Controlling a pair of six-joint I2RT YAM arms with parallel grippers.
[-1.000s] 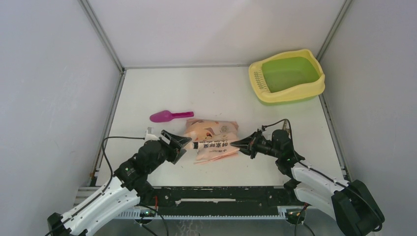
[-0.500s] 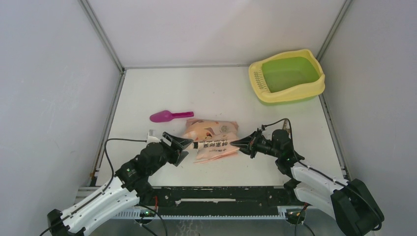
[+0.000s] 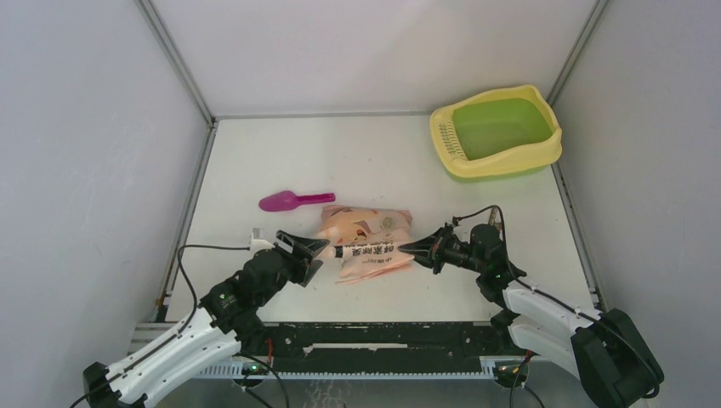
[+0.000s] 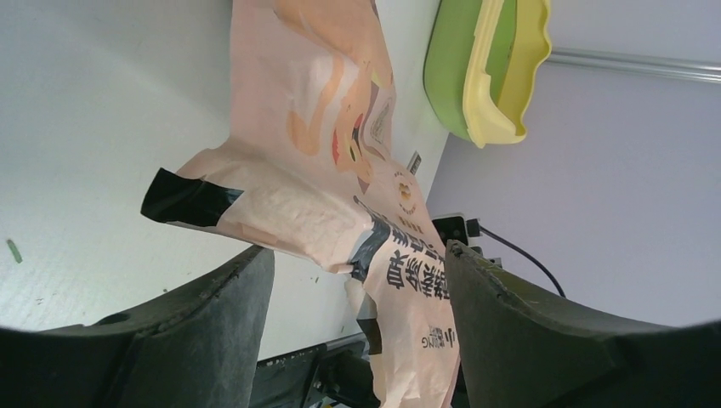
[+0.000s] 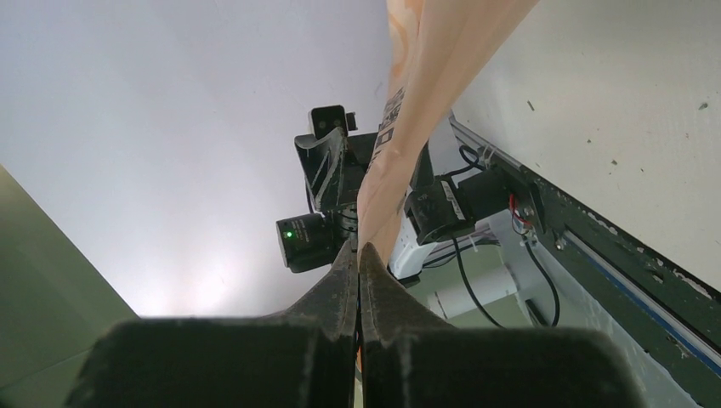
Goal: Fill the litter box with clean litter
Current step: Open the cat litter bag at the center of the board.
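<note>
Top external view: the white surface carries the litter box in its far right corner, close to both walls. The bag lies near centre, well apart from it, with open surface between them. The scoop lies just beyond the bag's left end. The left end effector has its fingers apart at the bag's left edge. The right end effector is clamped on the bag's right edge.

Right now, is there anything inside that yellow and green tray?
From above, the litter box shows only its bare green basin, with nothing lying in it. Its near wall covers the closest strip of floor.
</note>
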